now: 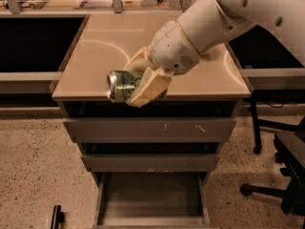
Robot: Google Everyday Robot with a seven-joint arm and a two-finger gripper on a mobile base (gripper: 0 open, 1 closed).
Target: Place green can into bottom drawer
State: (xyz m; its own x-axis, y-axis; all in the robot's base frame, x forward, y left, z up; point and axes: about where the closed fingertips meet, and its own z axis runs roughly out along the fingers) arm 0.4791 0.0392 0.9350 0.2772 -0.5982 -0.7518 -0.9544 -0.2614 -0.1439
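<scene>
The green can (121,85) lies on its side in my gripper (141,82), its silver end facing left. The gripper's cream fingers (145,88) are shut around the can's body and hold it above the front edge of the cabinet top (95,56). The white arm comes in from the upper right. The bottom drawer (151,199) is pulled open at the foot of the cabinet, below the can, and its tray shows nothing inside.
The upper drawer (150,129) with scratches and the middle drawer (150,162) are closed. A black office chair base (281,175) stands at the right. A dark object (57,217) lies on the speckled floor at lower left. Dark shelving flanks the cabinet.
</scene>
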